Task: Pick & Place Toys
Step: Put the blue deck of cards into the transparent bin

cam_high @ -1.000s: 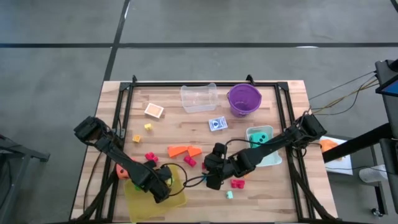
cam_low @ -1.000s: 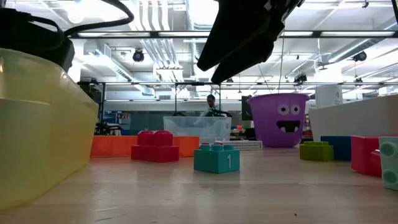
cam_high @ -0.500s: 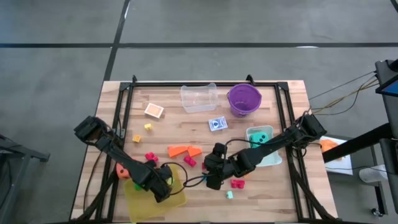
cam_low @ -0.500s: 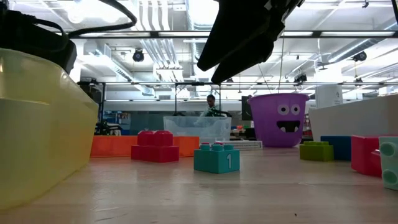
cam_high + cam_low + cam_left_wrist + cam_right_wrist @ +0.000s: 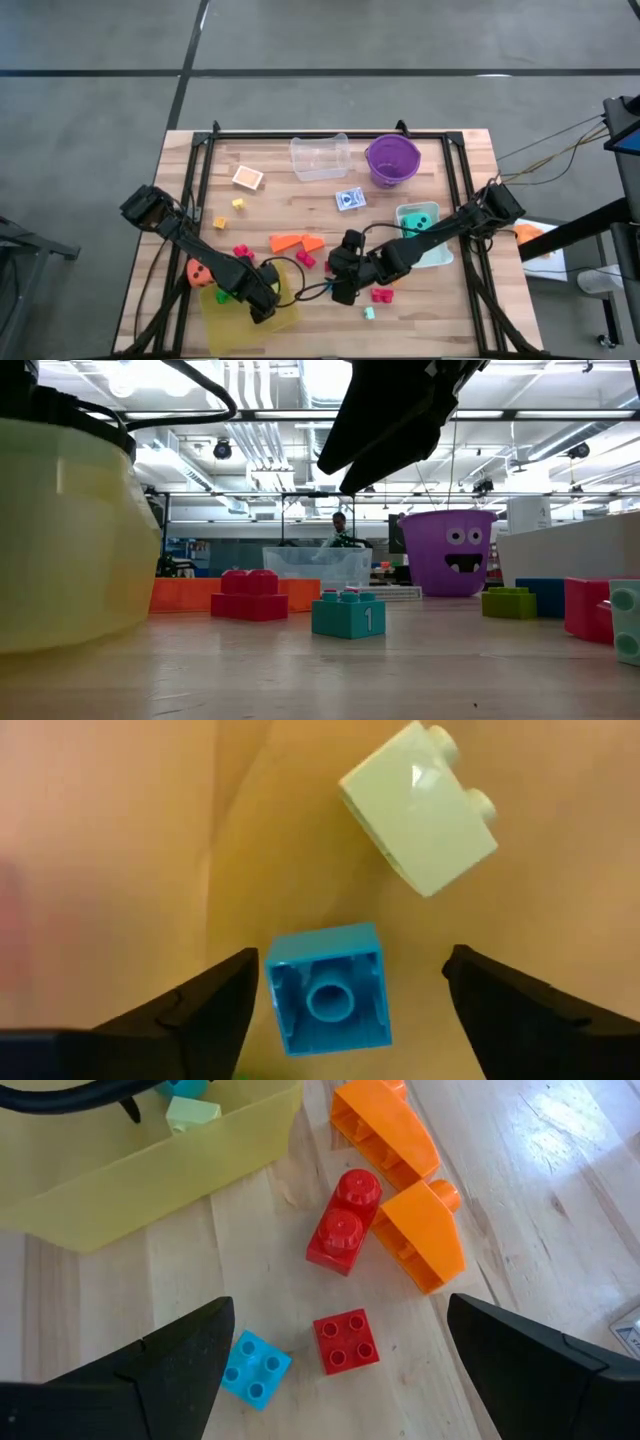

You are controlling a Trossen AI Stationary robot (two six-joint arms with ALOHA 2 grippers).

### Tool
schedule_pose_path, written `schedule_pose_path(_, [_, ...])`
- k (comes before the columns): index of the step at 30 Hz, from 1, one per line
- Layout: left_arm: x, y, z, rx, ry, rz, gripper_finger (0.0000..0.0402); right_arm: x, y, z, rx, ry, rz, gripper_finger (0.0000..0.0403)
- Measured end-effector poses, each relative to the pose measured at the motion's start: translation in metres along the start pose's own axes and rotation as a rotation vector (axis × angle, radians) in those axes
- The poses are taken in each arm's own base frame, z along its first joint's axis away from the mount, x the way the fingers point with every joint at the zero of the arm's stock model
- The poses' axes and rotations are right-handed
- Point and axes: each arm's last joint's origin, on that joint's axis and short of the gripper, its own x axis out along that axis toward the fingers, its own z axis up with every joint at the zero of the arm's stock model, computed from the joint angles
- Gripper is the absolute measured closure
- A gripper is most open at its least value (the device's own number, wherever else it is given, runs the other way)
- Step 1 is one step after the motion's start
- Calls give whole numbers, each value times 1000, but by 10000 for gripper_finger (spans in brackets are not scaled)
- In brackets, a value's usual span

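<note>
A blue brick (image 5: 327,988) lies hollow side up inside the yellow tray (image 5: 222,318), between the spread fingers of the left gripper (image 5: 345,1010); the wrist view cannot show whether the brick touches the tray floor. Just beside it lies a pale green brick (image 5: 420,808), tilted, studs pointing away. From above, the left gripper (image 5: 262,300) sits over the tray near the table's front edge, with an orange die (image 5: 198,273) touching the tray's far left corner.

The right gripper (image 5: 335,1370), fingers wide apart and holding nothing, hovers over loose toys right of the tray: a small blue brick (image 5: 256,1369) and a square red brick (image 5: 345,1342) near each other, a longer red brick (image 5: 342,1222) beyond them, and two orange wedges (image 5: 400,1170) touching that red brick. In the high view this gripper (image 5: 338,277) is at table centre, near the front.

Farther right, a red brick (image 5: 381,295) and a teal brick (image 5: 369,313) lie near the front, and a teal die (image 5: 419,219) rests in a pale tub (image 5: 438,254). Pink bricks (image 5: 242,251) sit left of the wedges, a yellow brick (image 5: 238,204) and a card pack (image 5: 247,178) beyond. At the back stand a clear tub (image 5: 320,158) and a purple bucket (image 5: 392,159), with a blue card pack (image 5: 349,199) in front of them.
</note>
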Motion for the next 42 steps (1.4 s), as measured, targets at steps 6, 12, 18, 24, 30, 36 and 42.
schedule_pose_path(6, [-7, 0, -1, 0, 1, -28, 76, 0, 0, 0, 0, 0, 0, 39])
schedule_pose_path(12, [-25, 2, -2, 1, -25, -86, 76, 0, 0, 0, 0, 0, 0, 39])
schedule_pose_path(18, [-49, -1, -1, 2, -68, -150, 76, 0, 0, 0, -1, 0, 0, 39])
schedule_pose_path(24, [-72, 5, -2, -33, -92, -166, 76, 0, 0, 0, -1, 0, 0, 39])
schedule_pose_path(30, [-98, 28, -5, -63, -189, -96, 76, 0, 0, 0, 63, -4, 2, 39])
schedule_pose_path(36, [-124, 46, -10, -73, -398, -65, 76, 1, 0, -3, 204, 33, 25, 39])
schedule_pose_path(42, [-132, 49, -7, 95, -541, -5, 76, 1, -3, -12, 311, 112, -12, 39])
